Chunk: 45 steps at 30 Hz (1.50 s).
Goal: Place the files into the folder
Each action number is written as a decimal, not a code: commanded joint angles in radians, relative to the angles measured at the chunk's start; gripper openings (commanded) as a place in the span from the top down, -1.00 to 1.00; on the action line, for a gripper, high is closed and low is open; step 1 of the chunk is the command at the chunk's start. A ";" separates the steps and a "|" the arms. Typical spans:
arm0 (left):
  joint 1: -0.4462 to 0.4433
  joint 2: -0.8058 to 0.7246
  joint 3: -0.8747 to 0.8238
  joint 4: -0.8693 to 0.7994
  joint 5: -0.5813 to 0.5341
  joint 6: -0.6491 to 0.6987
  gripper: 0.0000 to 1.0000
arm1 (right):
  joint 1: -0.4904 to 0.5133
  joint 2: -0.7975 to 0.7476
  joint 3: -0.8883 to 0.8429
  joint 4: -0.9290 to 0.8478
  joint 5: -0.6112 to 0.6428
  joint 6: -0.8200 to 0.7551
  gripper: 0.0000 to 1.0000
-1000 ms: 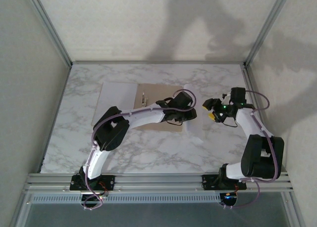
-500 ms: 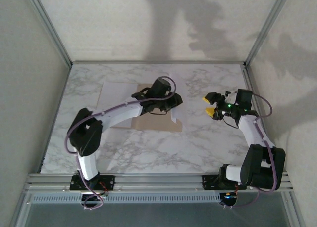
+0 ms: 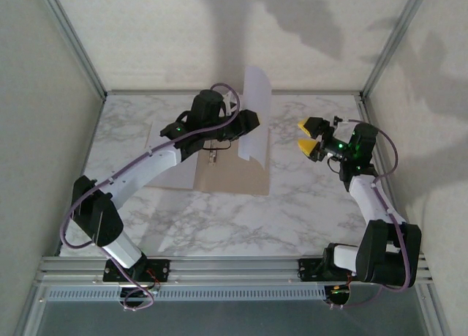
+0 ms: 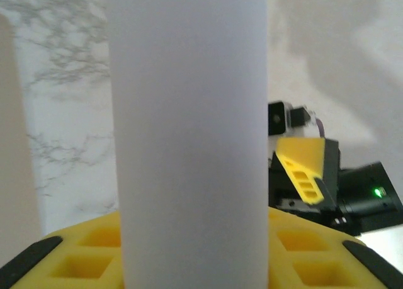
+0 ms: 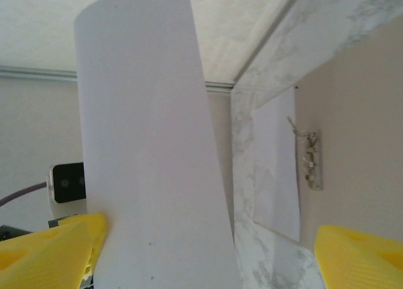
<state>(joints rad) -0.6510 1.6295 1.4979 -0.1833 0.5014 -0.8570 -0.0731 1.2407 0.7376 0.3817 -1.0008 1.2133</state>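
Note:
My left gripper (image 3: 245, 124) is shut on a white paper sheet (image 3: 256, 116), which stands up curved above the back right part of the tan folder (image 3: 234, 176). In the left wrist view the sheet (image 4: 189, 138) rises between the yellow fingers (image 4: 308, 264). The folder lies open and flat, its metal clip (image 3: 213, 155) along the spine. A second white sheet (image 5: 277, 169) lies flat beside the clip (image 5: 310, 160). My right gripper (image 3: 311, 137) hovers open, right of the lifted sheet and apart from it. The right wrist view faces that sheet (image 5: 145, 144).
The marble table (image 3: 219, 226) is fenced by metal frame posts (image 3: 77, 50) and white walls at the back and sides. The left arm (image 3: 139, 171) stretches diagonally over the folder's left half. Bare marble lies between the folder and the right arm.
The left gripper has lifted the sheet off the table by the folder's right edge and carried it up and back. The right gripper has risen well up and stayed open.

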 commanded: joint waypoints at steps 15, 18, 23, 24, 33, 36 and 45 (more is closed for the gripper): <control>0.008 -0.079 -0.050 0.257 0.268 -0.054 0.24 | 0.083 -0.072 0.070 0.329 -0.022 0.165 -0.95; 0.003 -0.087 -0.072 0.280 0.274 -0.056 0.24 | 0.106 -0.066 0.096 0.331 -0.050 0.158 -0.97; 0.003 -0.082 -0.040 0.176 0.261 0.026 0.23 | 0.123 -0.075 0.108 0.360 -0.065 0.168 -0.98; 0.007 -0.079 -0.024 0.139 0.248 0.045 0.23 | 0.125 -0.080 0.110 0.370 -0.068 0.172 -0.97; 0.034 -0.086 -0.024 0.061 0.210 0.094 0.23 | 0.138 -0.131 0.133 0.414 -0.100 0.179 -0.75; 0.040 -0.092 -0.024 0.052 0.203 0.105 0.22 | 0.140 -0.135 0.139 0.391 -0.108 0.168 -0.67; 0.042 -0.104 -0.021 0.063 0.220 0.109 0.20 | 0.202 -0.132 0.199 0.112 -0.119 -0.022 -0.50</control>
<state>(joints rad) -0.6170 1.5692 1.4456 -0.1322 0.7143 -0.7662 0.1097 1.1183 0.8856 0.6083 -1.1004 1.3010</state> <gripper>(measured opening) 0.397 0.753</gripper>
